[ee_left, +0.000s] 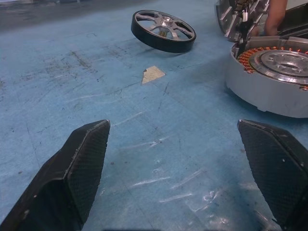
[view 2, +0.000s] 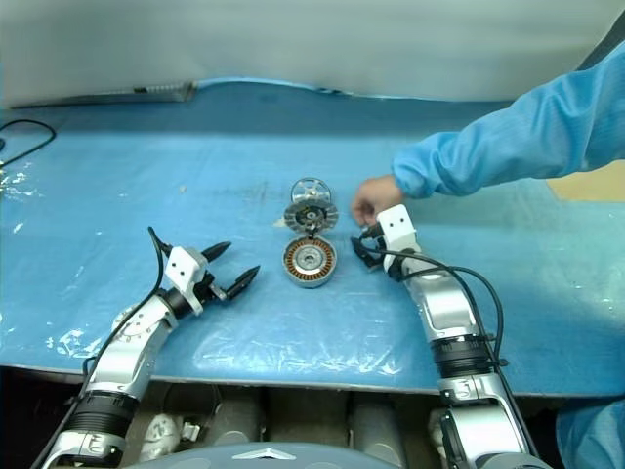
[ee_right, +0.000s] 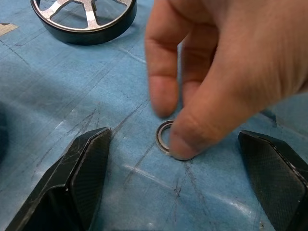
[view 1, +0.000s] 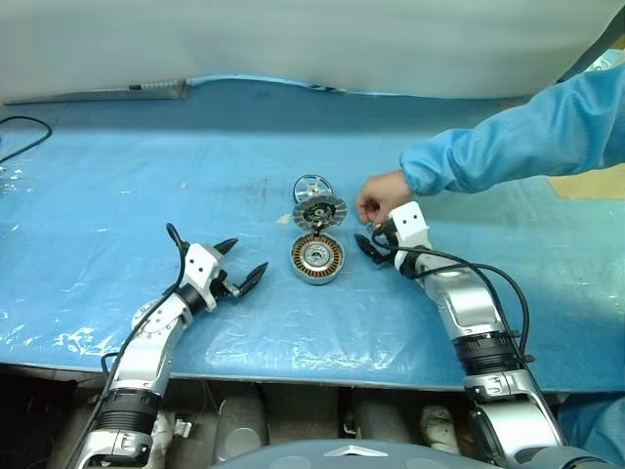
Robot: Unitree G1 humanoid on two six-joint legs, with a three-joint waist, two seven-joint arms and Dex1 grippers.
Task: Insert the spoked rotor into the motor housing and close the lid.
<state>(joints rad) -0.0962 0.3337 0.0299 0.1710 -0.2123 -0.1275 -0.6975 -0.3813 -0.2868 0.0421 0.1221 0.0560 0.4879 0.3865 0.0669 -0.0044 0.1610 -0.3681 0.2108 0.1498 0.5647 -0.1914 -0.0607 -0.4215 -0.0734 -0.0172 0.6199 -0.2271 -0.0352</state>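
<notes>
Motor parts laid out on the blue table (view 1: 117,176), nothing gripped yet.

At frame centre the housing (view 1: 317,258) lies lowest, the lid (view 1: 319,212) is propped above it, the rotor (view 1: 312,187) highest; a person's hand (view 1: 383,197) sets down a small ring (ee_right: 166,136) between the spread right gripper (ee_right: 175,178) fingers; the left gripper (view 1: 242,265) is spread too.

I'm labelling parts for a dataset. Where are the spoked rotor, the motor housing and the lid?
spoked rotor (ee_left: 163,30): left wrist view, on its central hub.
motor housing (view 1: 317,258): left eye view, on its centre inside the copper windings.
lid (view 1: 319,212): left eye view, on its dark centre.
</notes>
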